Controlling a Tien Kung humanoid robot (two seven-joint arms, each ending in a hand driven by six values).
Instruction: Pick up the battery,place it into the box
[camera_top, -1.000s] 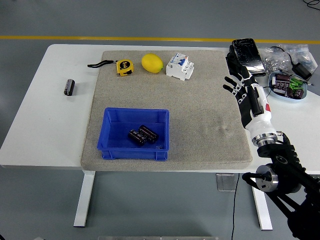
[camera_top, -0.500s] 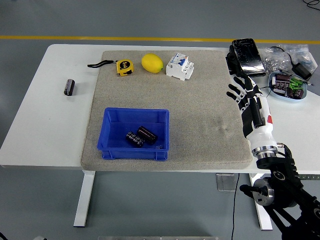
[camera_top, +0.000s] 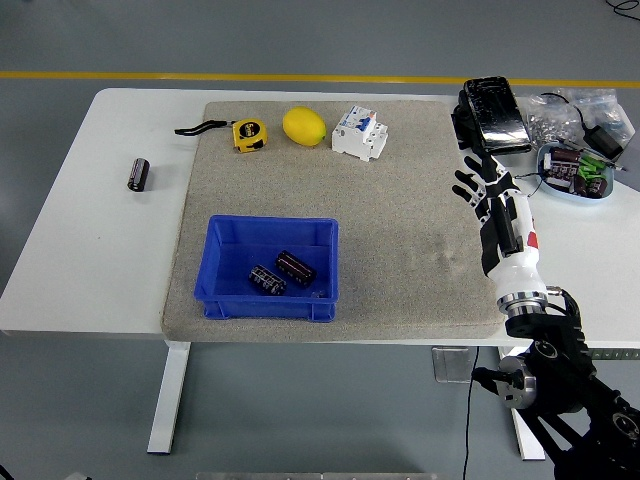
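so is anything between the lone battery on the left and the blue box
Nothing visible does. The battery lies alone on bare white table, left of the mat; the blue box sits open-topped to its lower right, with only flat mat between.

Two dark batteries (camera_top: 281, 273) lie inside the blue box (camera_top: 225, 272)

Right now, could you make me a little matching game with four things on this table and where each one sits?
Things:
1. lemon
2. tape measure
3. lone battery
4. blue box

Places:
A. on the bare white table, left of the mat
B. at the mat's near edge, with two batteries inside
C. at the mat's far edge, between the tape measure and the white switch
D. at the mat's far left corner, with a black strap

Pairs: 1-C, 2-D, 3-A, 4-B
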